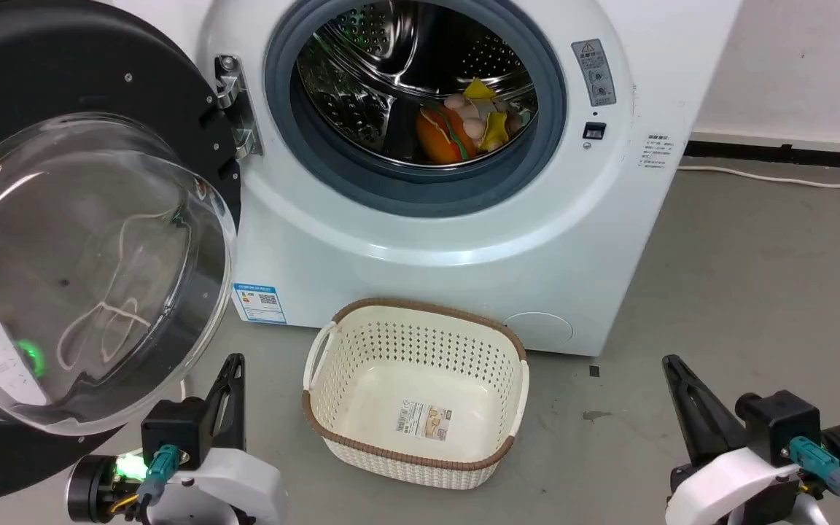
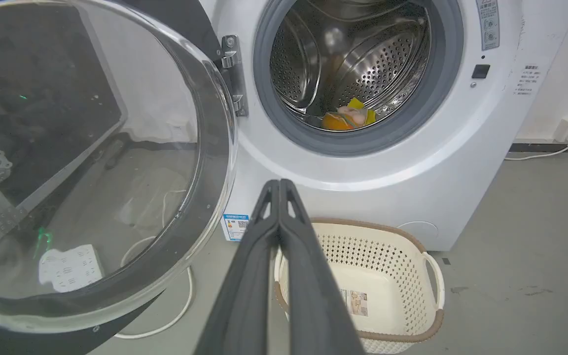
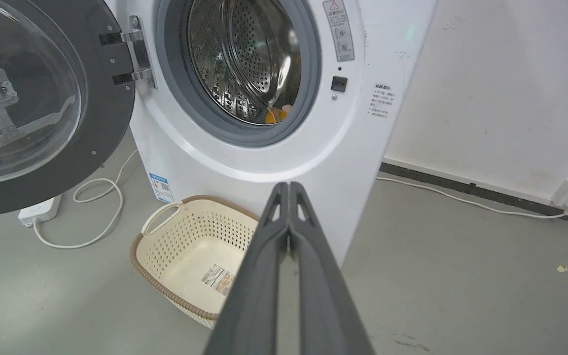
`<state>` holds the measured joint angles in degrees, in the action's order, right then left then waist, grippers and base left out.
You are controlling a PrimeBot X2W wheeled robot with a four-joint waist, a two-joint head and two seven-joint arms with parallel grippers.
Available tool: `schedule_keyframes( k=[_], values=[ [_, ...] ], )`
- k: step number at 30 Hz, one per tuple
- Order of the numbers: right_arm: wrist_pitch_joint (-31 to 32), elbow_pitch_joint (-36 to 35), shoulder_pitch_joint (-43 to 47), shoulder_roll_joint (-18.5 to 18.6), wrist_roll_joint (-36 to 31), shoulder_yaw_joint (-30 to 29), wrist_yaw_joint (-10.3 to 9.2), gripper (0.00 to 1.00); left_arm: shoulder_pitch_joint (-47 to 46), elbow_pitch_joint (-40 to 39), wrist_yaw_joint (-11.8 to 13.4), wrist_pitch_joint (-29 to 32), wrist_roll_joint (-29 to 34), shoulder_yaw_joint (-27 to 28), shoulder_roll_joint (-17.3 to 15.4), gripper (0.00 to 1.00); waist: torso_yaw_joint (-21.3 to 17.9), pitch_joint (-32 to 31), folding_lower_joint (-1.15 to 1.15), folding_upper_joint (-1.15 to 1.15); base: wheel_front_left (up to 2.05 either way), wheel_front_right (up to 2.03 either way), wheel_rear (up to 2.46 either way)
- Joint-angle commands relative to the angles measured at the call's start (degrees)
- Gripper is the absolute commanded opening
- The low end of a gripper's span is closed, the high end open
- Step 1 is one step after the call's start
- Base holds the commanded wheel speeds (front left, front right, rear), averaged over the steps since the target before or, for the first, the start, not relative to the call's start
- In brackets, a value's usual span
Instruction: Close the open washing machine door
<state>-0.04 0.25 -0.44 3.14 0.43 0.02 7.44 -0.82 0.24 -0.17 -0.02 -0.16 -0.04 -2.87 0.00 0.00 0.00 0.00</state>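
Plainly, the washing machine door point(image 1: 92, 248) stands swung wide open at nine o'clock of the drum mouth. It hangs from the metal hinge point(image 1: 234, 109), with its black rim and bulging glass bowl turned toward the robot. The washing machine point(image 1: 464, 240) itself sits at twelve o'clock in the head view, and colourful toys point(image 1: 464, 124) lie low in its steel drum point(image 1: 391, 65). At six o'clock of the drum, a cream perforated basket point(image 1: 391, 343) rests on the grey floor point(image 1: 755, 292), just in front of the machine.

The left claw point(image 1: 234, 362) sits low at seven o'clock, fingers pointing up toward the machine, near the door's lower edge; the left wrist view shows it point(image 2: 280, 183) clenched on nothing and apart from the door. The right claw point(image 1: 671, 362) sits low at five o'clock, well apart from the door, likewise clenched and empty point(image 3: 289, 186). A white power strip point(image 3: 40, 212) lies under the door.
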Motion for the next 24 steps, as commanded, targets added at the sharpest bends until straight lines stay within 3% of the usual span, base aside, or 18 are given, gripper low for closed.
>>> schedule_keyframes(
  k=[1,24],
  values=[
    [0.04,-0.25,0.44,-0.26,-0.43,-0.02,0.05,0.00,0.82,-0.24,0.17,0.02,0.16,0.04,0.00,0.00,0.00,0.00,0.00,0.00,0.00,0.00,0.00],
    [0.04,-0.25,0.44,-0.26,-0.43,-0.02,0.05,0.00,0.82,-0.24,0.17,0.02,0.16,0.04,0.00,0.00,0.00,0.00,0.00,0.00,0.00,0.00,0.00]
  ],
)
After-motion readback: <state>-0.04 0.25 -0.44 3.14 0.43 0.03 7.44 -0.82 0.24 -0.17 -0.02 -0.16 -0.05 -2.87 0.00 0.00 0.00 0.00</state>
